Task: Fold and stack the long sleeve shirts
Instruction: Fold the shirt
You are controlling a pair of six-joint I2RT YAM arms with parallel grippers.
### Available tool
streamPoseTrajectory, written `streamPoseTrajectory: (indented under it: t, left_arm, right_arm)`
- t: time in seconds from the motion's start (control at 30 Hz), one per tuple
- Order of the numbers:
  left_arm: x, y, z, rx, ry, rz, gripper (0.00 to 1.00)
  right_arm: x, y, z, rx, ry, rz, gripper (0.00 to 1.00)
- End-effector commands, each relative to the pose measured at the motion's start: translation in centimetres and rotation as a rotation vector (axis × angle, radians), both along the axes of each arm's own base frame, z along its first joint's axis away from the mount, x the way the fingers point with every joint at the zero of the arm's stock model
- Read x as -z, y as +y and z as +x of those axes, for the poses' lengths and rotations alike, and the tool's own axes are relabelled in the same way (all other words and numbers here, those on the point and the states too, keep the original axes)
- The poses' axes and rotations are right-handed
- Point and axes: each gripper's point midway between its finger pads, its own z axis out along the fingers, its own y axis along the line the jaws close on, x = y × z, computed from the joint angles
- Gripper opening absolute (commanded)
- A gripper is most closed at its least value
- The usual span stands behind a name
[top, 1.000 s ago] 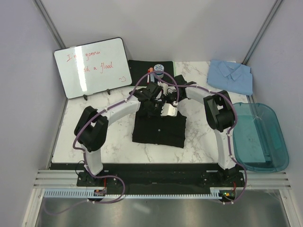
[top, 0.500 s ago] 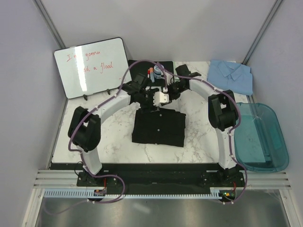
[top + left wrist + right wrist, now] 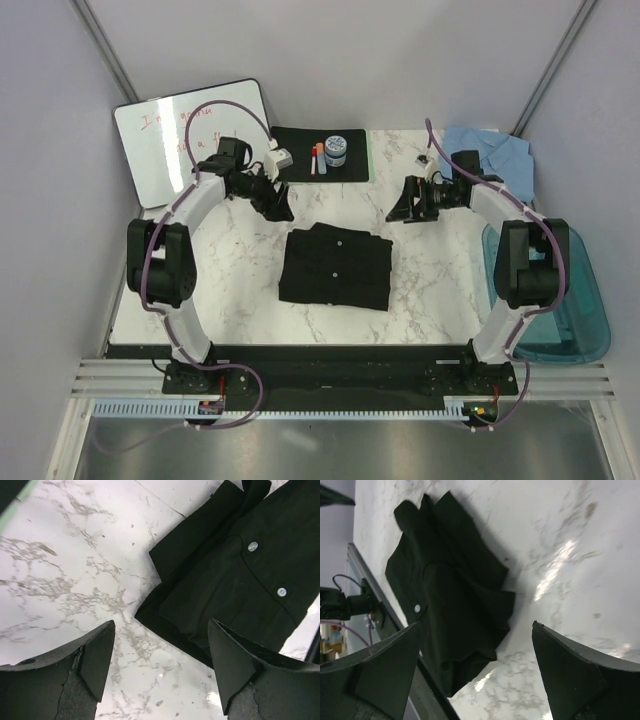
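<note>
The left gripper hangs with jaws wide apart and empty, just beyond the far left corner of the black shirt. That shirt lies folded into a compact rectangle, buttons up, mid-table, so that half of the job looks done. The right gripper, likewise spread and holding nothing, hangs beyond the shirt's far right corner, while the blue shirt sits well apart at the table's far right corner, partly hidden by the right arm; it is not yet stacked, and whether it needs more folding I cannot tell
</note>
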Motion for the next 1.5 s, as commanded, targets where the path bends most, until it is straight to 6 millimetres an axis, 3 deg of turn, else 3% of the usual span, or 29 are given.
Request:
streamPoseTrajectory:
  t: [0.0, 0.23, 0.47, 0.67, 0.87, 0.97, 1.13, 1.2, 1.27, 1.33, 1.37, 1.47]
  left_arm:
    - [0.0, -1.6, -0.9, -0.026, 0.166, -0.184, 0.82]
    - [1.3, -1.9, -0.9, -0.066, 0.183, -0.231, 0.83]
    - [3.2, -2.0, -0.7, -0.071, 0.201, -0.233, 0.88]
    - [4.7, -2.5, -1.9, -0.049, 0.243, -0.242, 0.91]
    - [5.2, -3.3, -2.3, -0.036, 0.247, -0.223, 0.91]
    - [5.4, -3.3, -2.8, -0.044, 0.268, -0.217, 0.88]
    - [4.6, -3.3, -4.4, -0.03, 0.287, -0.236, 0.65]
    - [3.2, -3.4, -4.9, -0.037, 0.289, -0.253, 0.44]
    - [2.2, -3.3, -5.4, -0.059, 0.31, -0.258, 0.28]
    - [0.9, -2.9, -5.5, -0.091, 0.296, -0.241, 0.2]
    - [0.4, -2.8, -5.6, -0.117, 0.31, -0.239, 0.12]
    - [-0.3, -2.3, -6.6, -0.171, 0.362, -0.217, 0.02]
  right_arm:
    - [-1.3, 3.0, -3.1, -0.027, -0.045, 0.132, 0.98]
    - [0.7, 3.9, -4.1, -0.02, -0.067, 0.124, 0.98]
    - [1.5, 5.3, -7.3, -0.103, -0.041, 0.138, 0.98]
    - [3.0, 5.5, -8.7, -0.126, -0.046, 0.084, 0.98]
    - [4.4, 6.3, -8.1, -0.143, -0.029, 0.078, 0.84]
    - [4.5, 6.7, -8.3, -0.152, -0.014, 0.086, 0.7]
    - [2.9, 7.6, -8.2, -0.15, -0.003, 0.134, 0.29]
    - [1.8, 8.5, -8.5, -0.171, 0.01, 0.187, 0.17]
    - [1.2, 9.2, -8.4, -0.16, 0.032, 0.217, 0.1]
    - [0.6, 9.8, -8.5, -0.147, 0.078, 0.252, 0.01]
    - [0.7, 10.1, -8.5, -0.147, 0.11, 0.268, 0.0]
    - [1.2, 10.6, -8.3, -0.118, 0.214, 0.298, 0.0]
